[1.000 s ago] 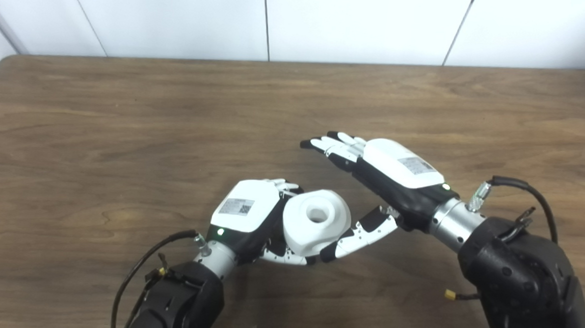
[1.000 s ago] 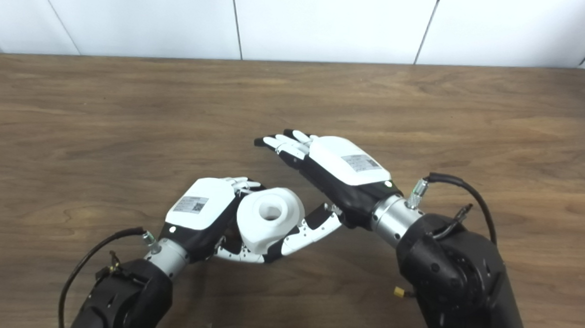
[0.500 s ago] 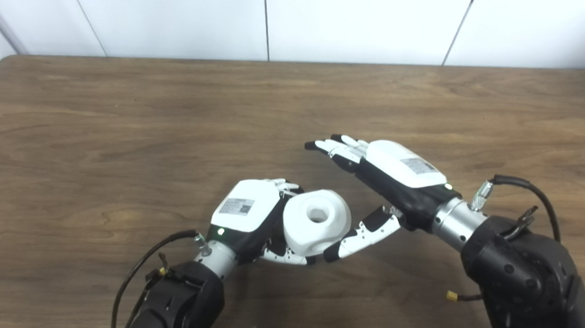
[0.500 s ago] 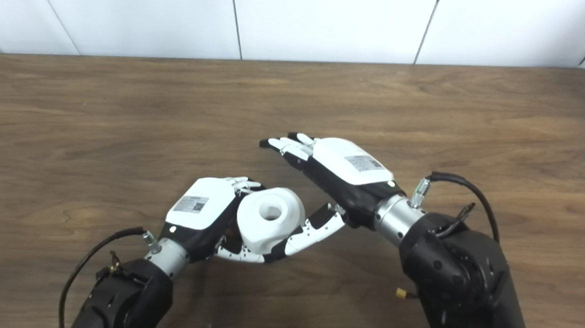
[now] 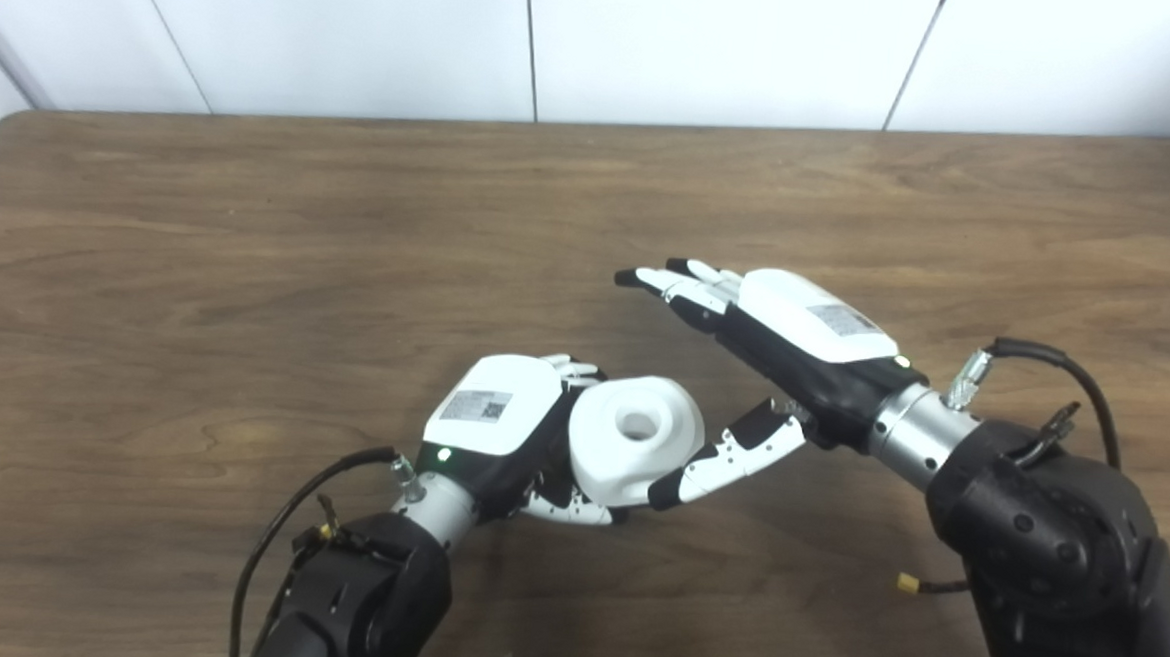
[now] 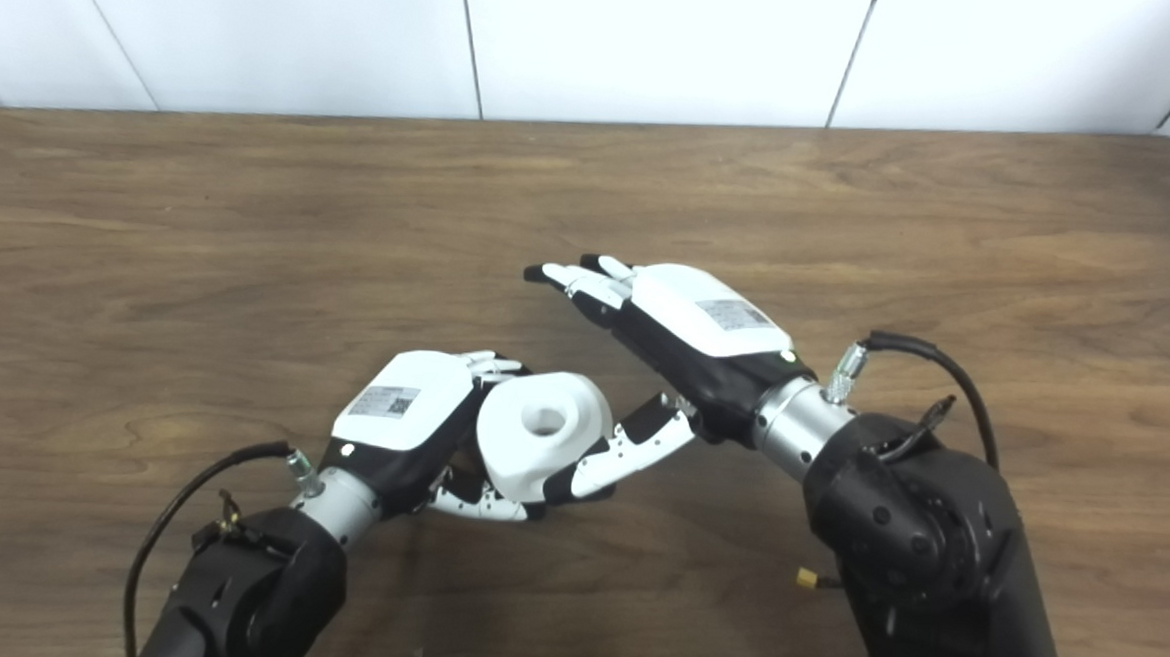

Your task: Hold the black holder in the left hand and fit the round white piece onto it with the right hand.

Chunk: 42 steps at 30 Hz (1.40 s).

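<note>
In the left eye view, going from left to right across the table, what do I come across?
Left hand → round white piece held against it → right hand, fingers spread and holding nothing. All are above the wooden table.

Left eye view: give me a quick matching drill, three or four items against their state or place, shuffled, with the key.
Items:
1. left hand
2. right hand
3. round white piece
4. table

States:
A. open, fingers stretched out, holding nothing
B. brown wood, under both arms
C. shut on the round white piece
D. has a hole in its top face, sits between the two hands

Pairs: 1-C, 2-A, 3-D, 4-B
</note>
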Tool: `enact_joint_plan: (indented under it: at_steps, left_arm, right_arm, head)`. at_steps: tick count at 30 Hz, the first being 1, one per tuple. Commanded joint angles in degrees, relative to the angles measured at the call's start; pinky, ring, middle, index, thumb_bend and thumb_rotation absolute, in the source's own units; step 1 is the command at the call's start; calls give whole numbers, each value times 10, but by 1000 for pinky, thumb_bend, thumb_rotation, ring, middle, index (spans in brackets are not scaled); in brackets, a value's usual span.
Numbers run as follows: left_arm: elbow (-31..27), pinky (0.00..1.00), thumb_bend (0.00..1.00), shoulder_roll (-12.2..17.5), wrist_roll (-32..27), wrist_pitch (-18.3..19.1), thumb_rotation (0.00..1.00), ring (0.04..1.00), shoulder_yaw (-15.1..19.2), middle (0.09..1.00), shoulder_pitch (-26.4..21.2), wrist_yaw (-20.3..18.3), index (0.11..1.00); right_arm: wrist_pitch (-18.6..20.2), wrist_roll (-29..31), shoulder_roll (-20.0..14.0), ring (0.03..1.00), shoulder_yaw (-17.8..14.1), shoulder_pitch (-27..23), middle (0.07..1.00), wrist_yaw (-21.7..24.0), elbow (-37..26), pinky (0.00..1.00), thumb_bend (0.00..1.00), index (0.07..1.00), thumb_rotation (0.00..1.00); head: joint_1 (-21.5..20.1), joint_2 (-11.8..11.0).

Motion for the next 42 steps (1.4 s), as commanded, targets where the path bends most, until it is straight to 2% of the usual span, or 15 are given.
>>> enact_joint_plan:
  at_steps: [1,3,11,14,21,26,34,42]
  left_arm:
    - [-1,860,792,1,5,18,256,917,-1,885,2,-53,813]
    - [-5,872,802,1,10,25,268,935,1,905,-4,-78,850]
    - [-12,869,810,11,44,19,276,938,7,916,-14,-134,874]
    - [-19,873,818,17,65,17,291,945,12,924,-17,-170,891]
    - [-35,862,823,27,73,11,297,942,33,927,-19,-227,908]
    - [-41,861,832,32,79,5,277,935,46,915,-15,-234,894]
    - [-50,875,835,46,94,-8,318,944,79,925,-17,-263,903]
    - [-54,843,870,66,75,-15,338,934,117,926,-20,-259,905]
  right_arm:
    - [-7,6,-6,1000,-10,-23,948,-13,-12,1000,1000,965,429]
    - [-7,8,-10,1000,-12,-28,950,-10,-12,1000,1000,968,428]
    - [0,18,-30,1000,-18,-56,955,3,-12,1000,1000,973,438]
    - [1,24,-33,1000,-21,-62,957,2,-10,1000,1000,975,444]
    - [-3,29,-30,1000,-17,-72,956,-9,2,1000,1000,975,440]
    - [-2,33,-28,1000,-17,-75,957,-8,5,1000,1000,978,446]
    - [-6,31,-28,1000,-13,-75,955,-14,10,1000,1000,976,452]
    - [-5,35,-28,1000,-11,-73,956,-18,15,1000,1000,976,446]
  head:
    - [1,1]
    - [3,-1]
    - [12,-3]
    - [16,-3]
    - [21,-4]
    - [23,-5]
    - [30,-6]
    - [38,-9]
